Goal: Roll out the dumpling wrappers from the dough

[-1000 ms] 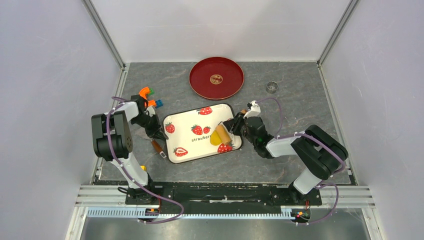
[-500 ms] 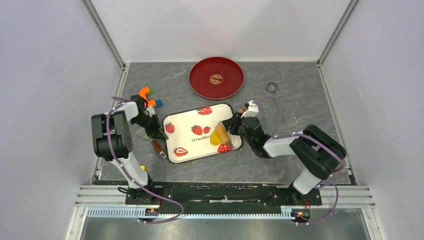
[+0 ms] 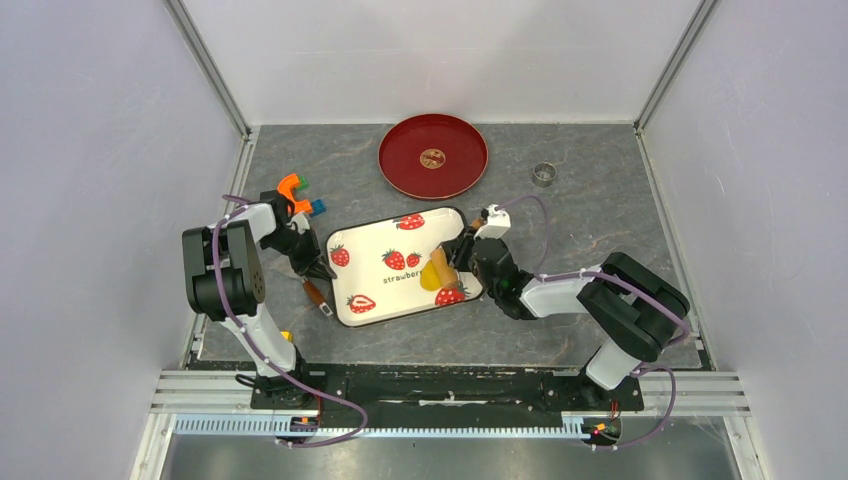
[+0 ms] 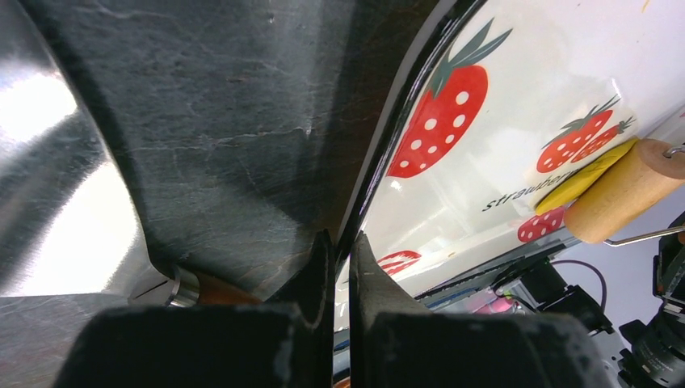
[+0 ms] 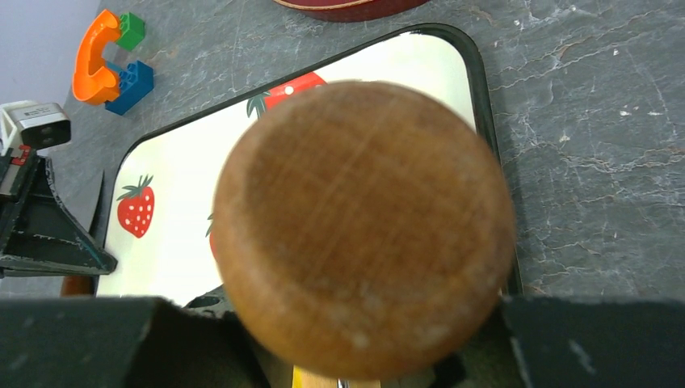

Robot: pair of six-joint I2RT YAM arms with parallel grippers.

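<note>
At the tray's left rim, the left gripper is clenched on the edge. At its right side, the right gripper grasps the wooden handle of the roller, which lies on yellow dough on the tray. Beyond the tray, a gold emblem is printed at the middle of the red plate.

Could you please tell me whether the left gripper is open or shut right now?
The left gripper is shut: its fingers nearly meet, pinching the black rim of the strawberry tray.
</note>
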